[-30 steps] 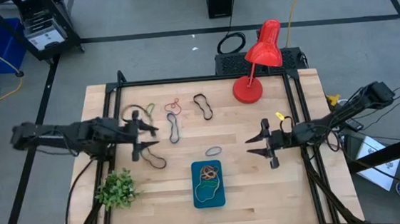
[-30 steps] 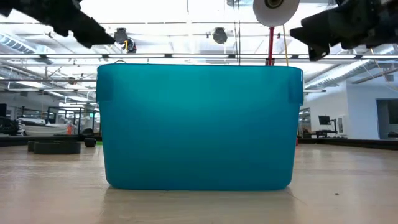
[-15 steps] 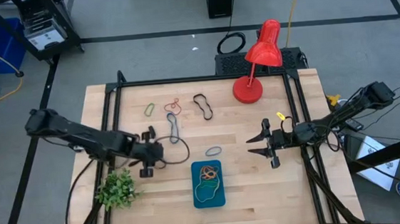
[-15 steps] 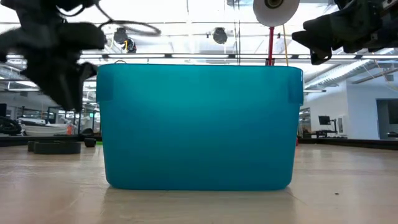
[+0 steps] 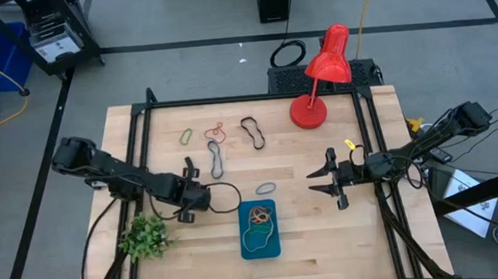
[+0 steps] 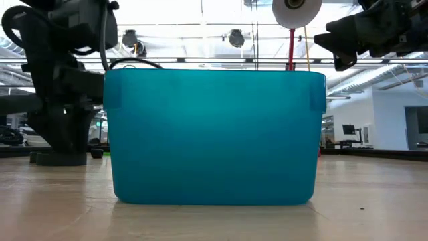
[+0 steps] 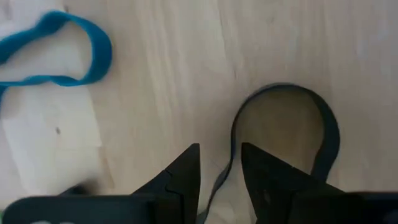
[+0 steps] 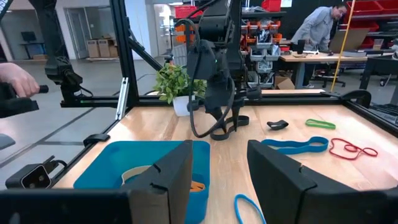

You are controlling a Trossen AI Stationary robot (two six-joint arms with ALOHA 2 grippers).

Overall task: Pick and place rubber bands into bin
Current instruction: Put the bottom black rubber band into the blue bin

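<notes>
Open around black band (image 7: 323, 134), left gripper (image 5: 187, 204) nr bin (image 5: 243, 233) edge, clear tabletop (image 5: 319, 232) beyond.

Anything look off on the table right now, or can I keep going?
Nothing stands out. The red lamp and small plant stand upright, the bin sits square with bands inside, and the loose rubber bands lie flat on the table.

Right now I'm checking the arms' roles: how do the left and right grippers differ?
The left gripper has a black rubber band lying between its part-open fingers, just left of the bin; the right gripper is open and holds nothing. The left sits closer to the bin; the right sits farther off on its other side.
</notes>
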